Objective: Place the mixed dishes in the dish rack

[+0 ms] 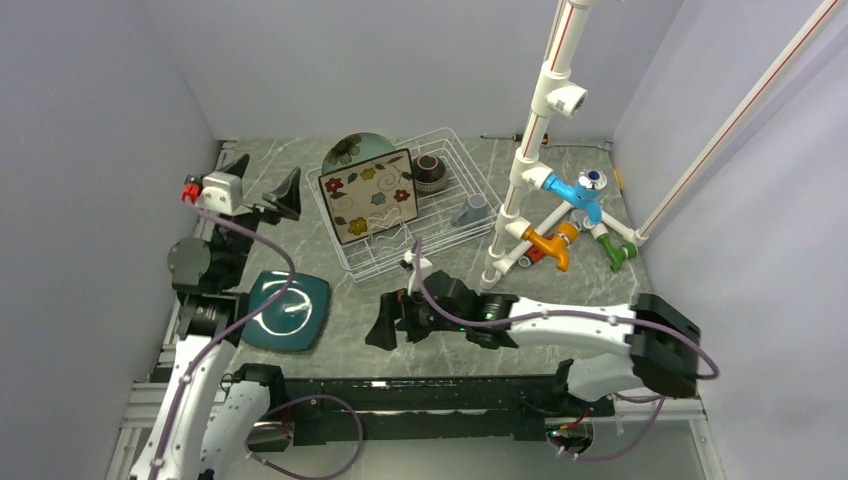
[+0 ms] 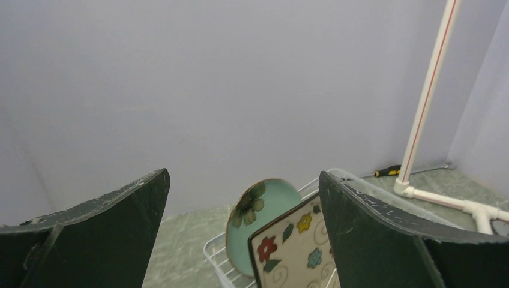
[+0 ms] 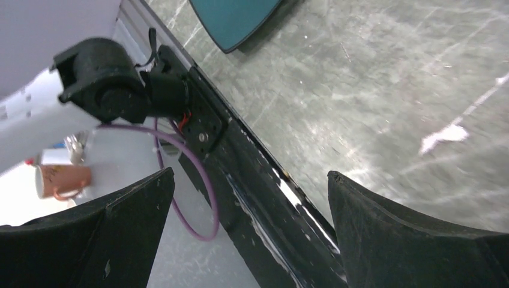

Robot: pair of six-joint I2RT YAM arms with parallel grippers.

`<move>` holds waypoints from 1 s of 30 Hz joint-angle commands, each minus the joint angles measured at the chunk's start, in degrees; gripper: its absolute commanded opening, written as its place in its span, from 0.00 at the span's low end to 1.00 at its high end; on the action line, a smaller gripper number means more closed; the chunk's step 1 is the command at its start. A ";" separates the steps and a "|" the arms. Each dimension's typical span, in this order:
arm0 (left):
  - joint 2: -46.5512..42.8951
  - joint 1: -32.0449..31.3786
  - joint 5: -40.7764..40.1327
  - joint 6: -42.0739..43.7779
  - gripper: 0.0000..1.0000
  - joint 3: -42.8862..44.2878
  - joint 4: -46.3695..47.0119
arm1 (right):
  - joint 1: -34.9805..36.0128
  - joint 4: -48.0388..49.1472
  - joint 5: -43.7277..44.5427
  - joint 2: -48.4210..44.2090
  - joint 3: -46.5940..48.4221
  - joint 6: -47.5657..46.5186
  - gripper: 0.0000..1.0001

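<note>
Top view: the dish rack sits at the back of the table. In it we see the cream floral square plate on edge at front left, the pale green round plate upright just behind it, the brown bowl at the back and the small grey mug on the right. The dark teal square plate lies flat outside the rack, near the left arm. The left gripper hovers left of the rack. The right gripper is low, right of the teal plate.
Left wrist: fingers wide apart, nothing between them, with both racked plates ahead.
Right wrist: fingers parted, empty, and the teal plate's corner is at the top edge.
</note>
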 commanded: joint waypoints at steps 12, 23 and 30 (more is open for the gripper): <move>-11.10 -3.18 -4.12 7.25 0.99 -5.99 -8.36 | 3.54 26.06 12.23 28.95 6.29 36.58 0.97; -12.65 -6.04 -5.36 8.12 0.99 -6.42 -9.17 | 3.72 33.92 7.45 48.10 16.94 41.17 0.81; -13.45 -7.20 -6.30 8.77 0.99 -6.60 -9.72 | 3.73 31.84 10.19 52.09 19.62 46.29 0.66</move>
